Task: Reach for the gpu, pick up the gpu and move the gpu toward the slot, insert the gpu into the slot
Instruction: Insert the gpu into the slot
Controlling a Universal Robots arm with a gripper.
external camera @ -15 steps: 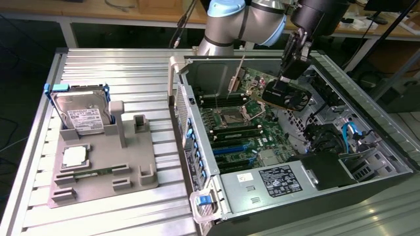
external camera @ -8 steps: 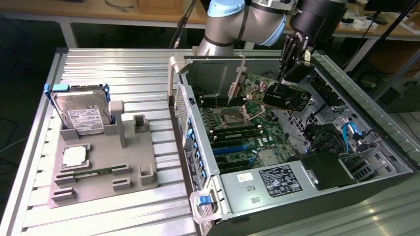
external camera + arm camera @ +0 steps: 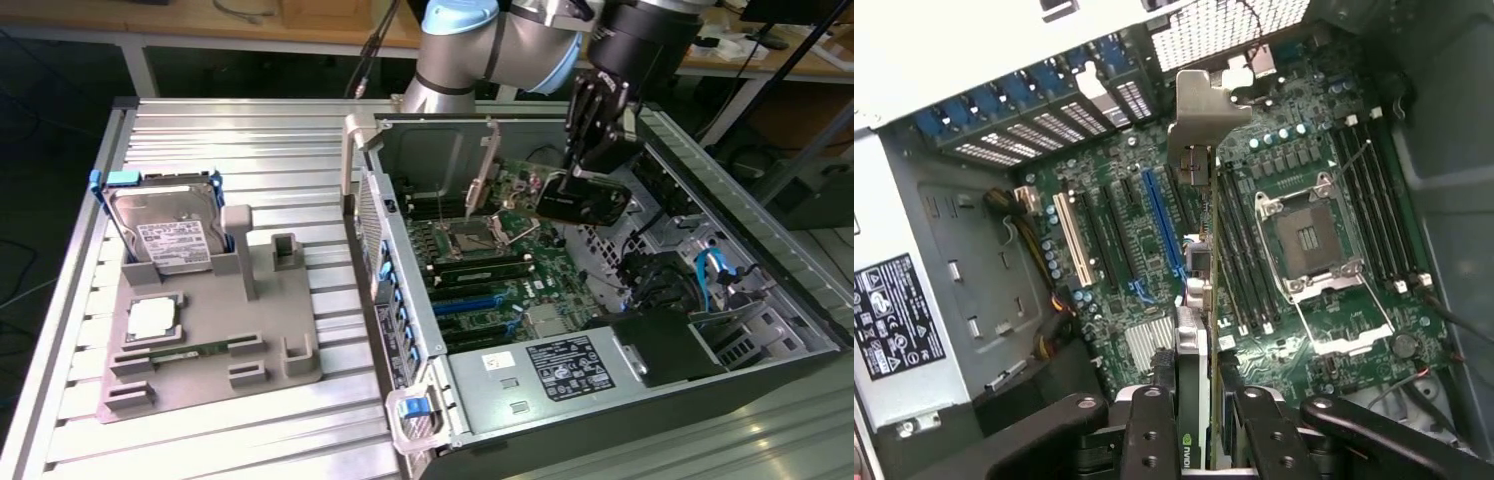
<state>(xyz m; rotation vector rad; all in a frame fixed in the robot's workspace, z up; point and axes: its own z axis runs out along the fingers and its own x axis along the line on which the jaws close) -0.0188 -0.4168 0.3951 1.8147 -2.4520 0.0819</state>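
Entry: the gpu (image 3: 579, 203), carried inside the open case (image 3: 727, 200) above the motherboard (image 3: 434, 240).
We log the gripper (image 3: 585, 182) closed tight on the card, which hangs clear of the board, edge at an angle to the slot (image 3: 1163, 225) and seemingly beside it, nearer the memory sockets (image 3: 1239, 265). Risk: lowered so offset, it would foul those sockets; its bracket (image 3: 1206, 100) could catch the case's rear wall. Open room above, little sideways.

One gpu (image 3: 581, 200), one hard drive (image 3: 167, 235), likely one processor (image 3: 154, 318)
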